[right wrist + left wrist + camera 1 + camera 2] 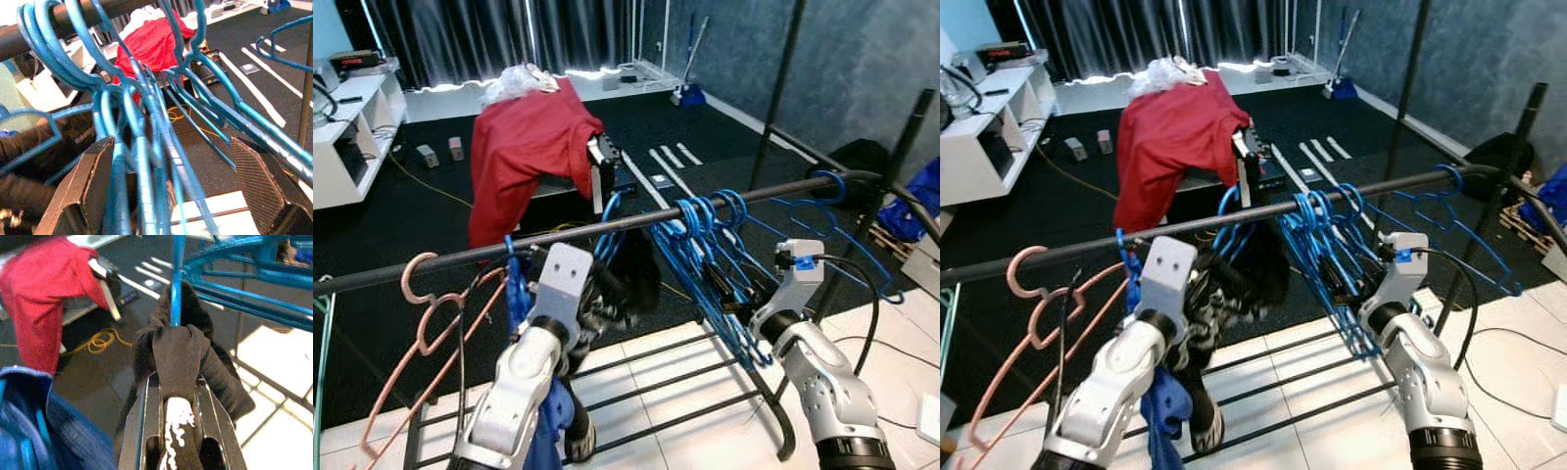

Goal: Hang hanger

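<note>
Evidently the hanging step itself is in hand. A black garment (188, 357) on a blue hanger (176, 279) is pinched between the fingers (142, 431) of the left gripper (178, 426), seen in the left wrist view, with the garment's white-patterned part lying between them. In the left eye view that gripper (597, 304) is held at centre-left of the frame, just under the rail (460, 257), and the garment (631, 269) hangs just below the rail; whether the hanger's hook is already seated over the rail cannot be told.

The right gripper (744, 299) is placed at centre-right of the frame among the bunch of blue hangers (705, 245) on the rail. In the right wrist view its fingers (257, 171) are spread wide, with several hanger wires (146, 161) passing between them; nothing is gripped.

A pink hanger (431, 313) hangs at lower left of the frame, a red cloth (524, 147) is draped over something in the upper middle, and a lone blue hanger (827, 211) sits near the rail's right end.

Next, the hook would have to be confirmed over the rail and the left fingers released only once the weight is carried. A gap in the bunch may need to be kept by the right gripper, since tangling with the neighbouring wires is likely.
</note>
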Controlling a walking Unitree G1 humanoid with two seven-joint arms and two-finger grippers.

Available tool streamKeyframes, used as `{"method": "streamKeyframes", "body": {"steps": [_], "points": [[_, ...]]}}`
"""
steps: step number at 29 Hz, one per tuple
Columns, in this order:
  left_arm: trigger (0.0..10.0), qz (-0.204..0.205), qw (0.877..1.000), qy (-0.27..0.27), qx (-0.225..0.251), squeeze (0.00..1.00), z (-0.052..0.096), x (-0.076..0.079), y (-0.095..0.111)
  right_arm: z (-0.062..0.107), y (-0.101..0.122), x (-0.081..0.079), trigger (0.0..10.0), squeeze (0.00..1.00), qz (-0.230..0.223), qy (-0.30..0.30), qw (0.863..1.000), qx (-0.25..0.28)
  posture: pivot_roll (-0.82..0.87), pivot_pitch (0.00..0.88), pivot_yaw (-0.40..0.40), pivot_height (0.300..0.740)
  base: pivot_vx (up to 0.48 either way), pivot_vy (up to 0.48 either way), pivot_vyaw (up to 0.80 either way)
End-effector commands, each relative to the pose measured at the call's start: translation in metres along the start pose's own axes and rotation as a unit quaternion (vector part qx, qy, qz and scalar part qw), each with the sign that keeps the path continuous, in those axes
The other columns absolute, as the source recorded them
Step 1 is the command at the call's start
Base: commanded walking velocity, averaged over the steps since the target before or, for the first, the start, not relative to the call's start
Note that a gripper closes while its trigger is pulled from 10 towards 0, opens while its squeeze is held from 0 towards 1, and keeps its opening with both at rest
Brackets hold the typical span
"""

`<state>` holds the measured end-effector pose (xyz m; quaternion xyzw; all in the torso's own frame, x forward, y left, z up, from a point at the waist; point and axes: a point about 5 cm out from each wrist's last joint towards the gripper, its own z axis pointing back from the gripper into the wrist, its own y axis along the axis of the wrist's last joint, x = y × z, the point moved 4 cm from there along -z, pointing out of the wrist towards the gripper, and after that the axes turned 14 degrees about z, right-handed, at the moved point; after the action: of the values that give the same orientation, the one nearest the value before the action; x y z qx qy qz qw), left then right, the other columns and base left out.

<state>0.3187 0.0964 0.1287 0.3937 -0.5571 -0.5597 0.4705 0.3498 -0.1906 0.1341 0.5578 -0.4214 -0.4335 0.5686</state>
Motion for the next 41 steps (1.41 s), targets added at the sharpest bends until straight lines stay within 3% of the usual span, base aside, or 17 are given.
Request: {"method": "streamKeyframes", "body": {"steps": [1, 2, 3, 7, 9, 16, 17, 19, 21, 26, 28, 30, 32, 35, 37, 39, 41], "points": [[10.0, -0.014, 1.0, -0.006, 0.008, 0.0, 0.005, -0.001, 0.008, 0.0, -0.004, 0.001, 10.0, 0.0, -0.002, -0.002, 1.0, -0.009, -0.07, 0.0, 0.02, 0.74, 0.0, 0.0, 0.0], [10.0, -0.013, 1.0, -0.009, -0.008, 0.0, 0.019, -0.001, 0.003, 0.001, -0.004, 0.001, 10.0, 0.0, -0.002, -0.001, 1.0, -0.009, -0.07, 0.0, 0.02, 0.74, 0.0, 0.0, 0.0], [10.0, -0.013, 1.0, -0.009, -0.008, 0.0, 0.019, -0.001, 0.003, 0.001, -0.004, 0.001, 10.0, 0.0, -0.002, -0.001, 1.0, -0.009, -0.07, 0.0, 0.02, 0.74, 0.0, 0.0, 0.0], [10.0, 0.003, 1.0, 0.008, -0.019, 0.0, 0.042, -0.005, -0.001, 0.001, -0.003, 0.001, 10.0, 0.0, -0.004, 0.0, 1.0, -0.009, -0.06, 0.0, 0.018, 0.74, 0.0, 0.0, 0.0], [10.0, 0.036, 0.999, 0.028, 0.021, 0.0, 0.059, -0.013, 0.007, 0.001, -0.003, 0.001, 10.0, 0.0, -0.005, 0.001, 1.0, -0.009, -0.06, 0.0, 0.013, 0.74, 0.0, 0.0, 0.0], [10.0, 0.044, 0.998, 0.031, 0.038, 0.0, 0.064, -0.015, 0.011, 0.001, -0.003, 0.002, 10.0, 0.0, -0.005, 0.001, 1.0, -0.01, -0.06, 0.0, 0.012, 0.74, 0.0, 0.0, 0.0], [10.0, 0.052, 0.995, 0.027, 0.078, 0.0, 0.069, -0.014, 0.024, 0.001, -0.003, 0.002, 10.0, 0.0, -0.005, 0.003, 1.0, -0.01, -0.05, 0.0, 0.008, 0.74, 0.0, 0.0, 0.0], [10.0, 0.052, 0.995, 0.027, 0.078, 0.0, 0.069, -0.014, 0.024, 0.001, -0.003, 0.002, 10.0, 0.0, -0.005, 0.003, 1.0, -0.01, -0.05, 0.0, 0.008, 0.74, 0.0, 0.0, 0.0], [10.0, 0.074, 0.985, 0.024, 0.152, 0.0, 0.067, -0.01, 0.058, 0.001, -0.004, 0.002, 10.0, 0.0, -0.005, 0.004, 1.0, -0.012, -0.06, 0.0, 0.008, 0.74, 0.0, 0.0, 0.0], [10.0, 0.097, 0.981, 0.019, 0.166, 0.0, 0.058, 0.002, 0.071, 0.001, -0.004, 0.001, 10.0, 0.0, -0.004, 0.004, 1.0, -0.012, -0.06, 0.0, 0.01, 0.74, 0.0, 0.0, 0.0], [10.0, 0.103, 0.981, 0.017, 0.165, 0.0, 0.058, 0.005, 0.072, 0.001, -0.004, 0.001, 10.0, 0.0, -0.004, 0.003, 1.0, -0.012, -0.07, 0.0, 0.013, 0.74, 0.0, 0.0, 0.0], [10.0, 0.098, 0.988, 0.029, 0.118, 0.0, 0.055, 0.007, 0.057, 0.002, -0.005, 0.001, 10.0, 0.0, -0.003, 0.004, 1.0, -0.014, -0.06, 0.0, 0.012, 0.74, 0.0, 0.0, 0.0], [10.0, 0.098, 0.988, 0.029, 0.118, 0.0, 0.055, 0.007, 0.057, 0.002, -0.005, 0.001, 10.0, 0.0, -0.003, 0.004, 1.0, -0.014, -0.06, 0.0, 0.012, 0.74, 0.0, 0.0, 0.0], [10.0, 0.092, 0.993, 0.059, 0.038, 0.0, 0.053, 0.007, 0.027, 0.002, -0.005, 0.001, 10.0, 0.0, -0.003, 0.004, 1.0, -0.015, -0.06, 0.0, 0.012, 0.74, 0.0, 0.0, 0.0], [10.0, 0.092, 0.993, 0.059, 0.038, 0.0, 0.053, 0.007, 0.027, 0.002, -0.005, 0.001, 10.0, 0.0, -0.003, 0.004, 1.0, -0.015, -0.06, 0.0, 0.012, 0.74, 0.0, 0.0, 0.0], [10.0, 0.118, 0.988, 0.1, 0.0, 0.0, 0.05, 0.001, 0.013, 0.002, -0.005, 0.001, 10.0, 0.0, -0.003, 0.004, 1.0, -0.015, -0.07, 0.0, 0.014, 0.74, 0.0, 0.0, 0.0], [10.0, 0.128, 0.985, 0.111, -0.006, 0.0, 0.049, 0.0, 0.011, 0.002, -0.005, 0.001, 10.0, 0.0, -0.003, 0.004, 1.0, -0.015, -0.07, 0.0, 0.014, 0.74, 0.0, 0.0, 0.0]]}}
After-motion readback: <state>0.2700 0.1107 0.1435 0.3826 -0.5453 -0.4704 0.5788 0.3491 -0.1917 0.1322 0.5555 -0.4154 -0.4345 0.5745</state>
